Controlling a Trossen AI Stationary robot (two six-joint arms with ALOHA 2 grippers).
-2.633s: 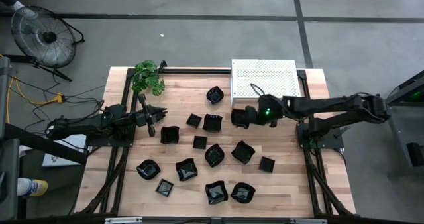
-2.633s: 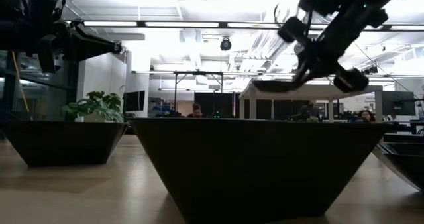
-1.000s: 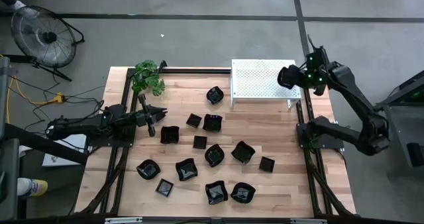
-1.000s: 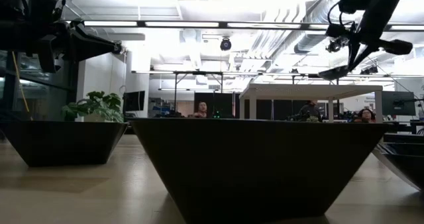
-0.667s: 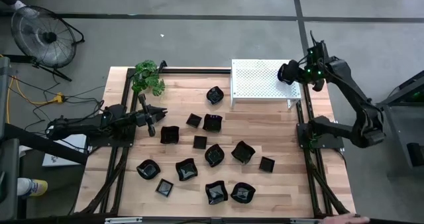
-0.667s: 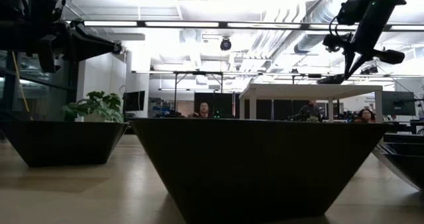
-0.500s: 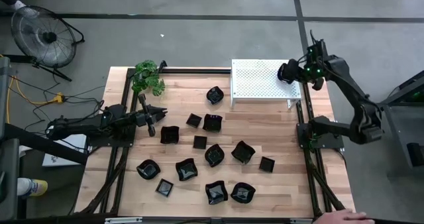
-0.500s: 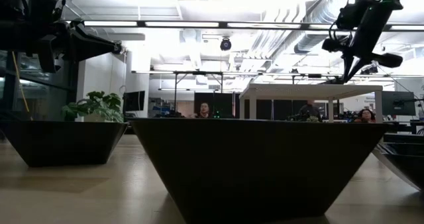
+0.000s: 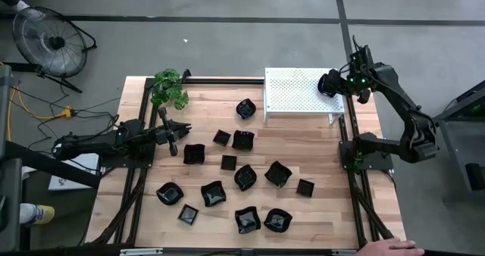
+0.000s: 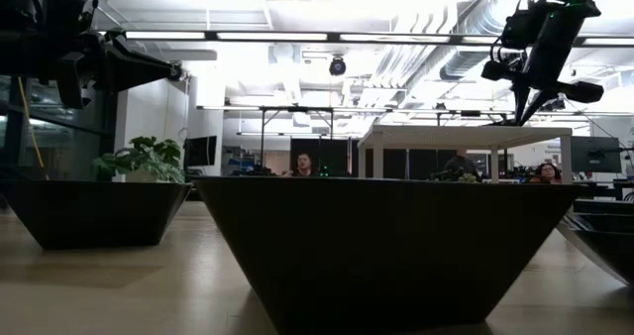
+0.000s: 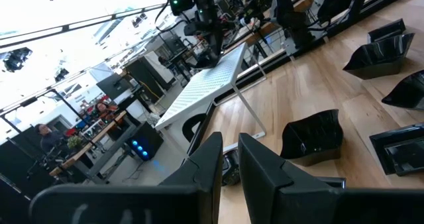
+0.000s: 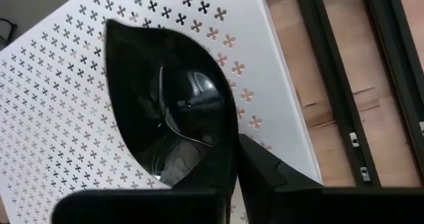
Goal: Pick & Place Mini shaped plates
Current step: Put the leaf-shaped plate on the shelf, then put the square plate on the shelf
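Observation:
Several glossy black mini shaped plates [image 9: 244, 177] lie scattered on the wooden table. One more black plate [image 12: 169, 105] lies on the white perforated rack [image 9: 295, 97], near its far right corner. My right gripper [image 9: 327, 84] stands over that corner, pointing steeply down, shut on this plate. My left gripper [image 9: 176, 135] waits at the table's left side, level and slightly open, its fingers [image 11: 212, 164] holding nothing. My right gripper pinches the plate's rim [image 12: 222, 154] between its two fingers, at the edge nearest the rack's right side. The fingers slant down from above and from the right. The plate lies hollow side up, and its underside seems to rest on the rack's top.
A small green plant [image 9: 170, 88] stands at the table's far left corner. Black frame rails [image 9: 350, 173] run along both sides. In the low view one plate [image 10: 376, 246] fills the foreground. A person's hand [image 9: 390, 248] shows past the near right corner.
My right gripper has moved over the rack's far right corner with the black plate. The plate hung tilted above the rack a second ago and now lies low on its top.

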